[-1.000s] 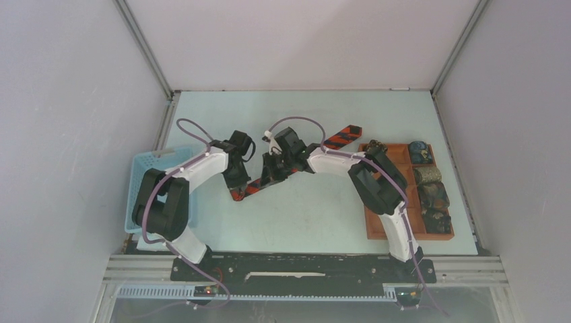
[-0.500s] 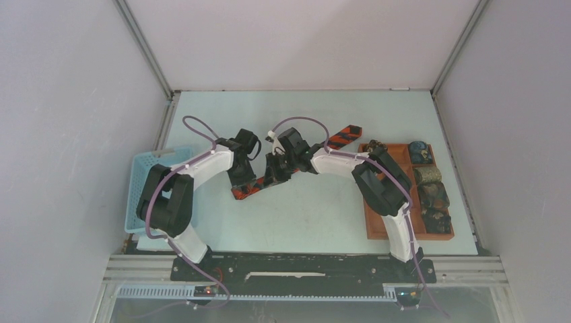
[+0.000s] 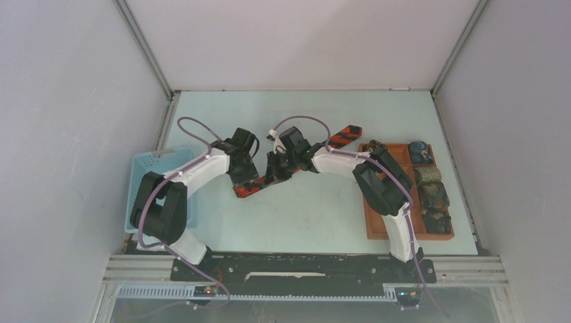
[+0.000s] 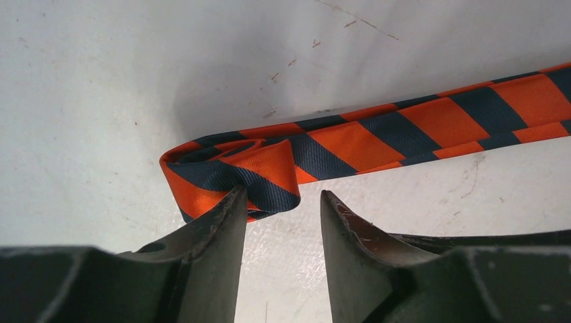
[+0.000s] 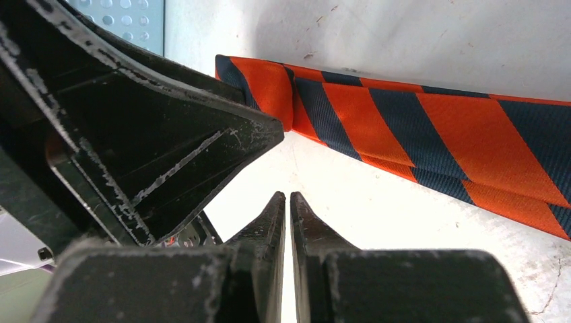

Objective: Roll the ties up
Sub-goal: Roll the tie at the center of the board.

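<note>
1. Tabletop (image 3: 303,222): pale, lightly scuffed. Both arms are bolted at its near edge and bend inward toward the middle.

2. Basket (image 3: 138,182): light blue plastic, on the left side beside the left arm.

3. Tray (image 3: 377,219): brown, compartmented, on the right side, partly covered by the right arm. Its right-hand column holds four rolled ties (image 3: 433,195), one per compartment, in dark blue, olive and brown tones.

4. Left pincer (image 4: 283,195): open to a moderate gap, with nothing between the fingers. It is lowered to the tabletop at the near-left end of the striped tie (image 4: 377,134). The tip of one finger (image 4: 232,202) meets the near edge of the tie's end; whether it presses on the fabric cannot be told.

5. Right pincer (image 5: 288,196): closed to a thin slit and holding nothing. It stands just beside the left pincer, over bare tabletop on the near side of the tie, close to the fabric but not touching it.

6. Striped tie: it lies flat on the tabletop, orange-red with dark diagonal stripes. The near-left end is folded over on itself in one loose turn. From there the band runs diagonally away to the right, passes under the right arm in the overhead view, and ends near the tray's far-left corner.
</note>
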Controlling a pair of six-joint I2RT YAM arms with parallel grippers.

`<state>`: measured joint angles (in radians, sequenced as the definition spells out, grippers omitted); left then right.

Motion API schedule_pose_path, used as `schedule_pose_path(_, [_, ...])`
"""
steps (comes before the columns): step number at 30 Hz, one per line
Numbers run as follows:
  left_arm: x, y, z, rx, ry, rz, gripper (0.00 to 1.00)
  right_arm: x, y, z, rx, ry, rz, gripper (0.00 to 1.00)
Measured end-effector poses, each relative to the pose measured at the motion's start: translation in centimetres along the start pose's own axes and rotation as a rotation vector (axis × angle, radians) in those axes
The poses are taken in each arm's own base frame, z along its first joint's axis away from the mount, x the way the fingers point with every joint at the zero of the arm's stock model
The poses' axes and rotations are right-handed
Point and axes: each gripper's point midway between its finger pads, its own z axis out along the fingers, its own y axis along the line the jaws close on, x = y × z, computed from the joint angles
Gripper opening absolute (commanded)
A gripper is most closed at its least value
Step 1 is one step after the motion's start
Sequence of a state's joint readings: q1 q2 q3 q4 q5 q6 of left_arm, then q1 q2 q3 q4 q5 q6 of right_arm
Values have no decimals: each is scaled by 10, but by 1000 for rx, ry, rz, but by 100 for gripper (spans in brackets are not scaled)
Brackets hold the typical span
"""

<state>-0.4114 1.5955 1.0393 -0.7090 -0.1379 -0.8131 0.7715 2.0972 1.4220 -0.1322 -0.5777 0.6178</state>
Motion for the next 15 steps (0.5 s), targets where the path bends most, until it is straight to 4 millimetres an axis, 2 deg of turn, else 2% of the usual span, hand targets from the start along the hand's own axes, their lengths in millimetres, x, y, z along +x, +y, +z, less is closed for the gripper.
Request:
schedule_pose_path(9, [0, -2, -6, 51, -32, -16, 59, -1, 0, 0, 0, -1, 4, 10])
schedule_pose_path(15, [-1, -2, -14, 75, -57, -21, 60, -4, 3, -1, -4, -6, 0, 10])
